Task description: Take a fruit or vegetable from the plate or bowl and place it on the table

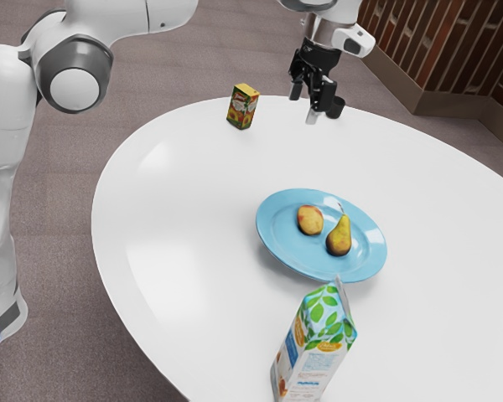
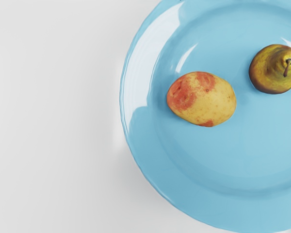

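The tool (image 1: 308,102) is raised above the counter (image 1: 172,222), its fingers apart with an empty gap between them. Both the red-and-yellow potato (image 2: 202,99) and the pear (image 2: 275,69) lie inside the rim of the blue plate (image 2: 153,167), separated by bare plate. The potato has clear space all round it; past the rim on its side, the counter is open. In the exterior view, a wide free stretch runs from the plate to the counter's curved left edge, with more room right of the plate. The tall carton (image 1: 314,347) crowds the plate's near side; the small box (image 1: 242,107) stands near the far edge.
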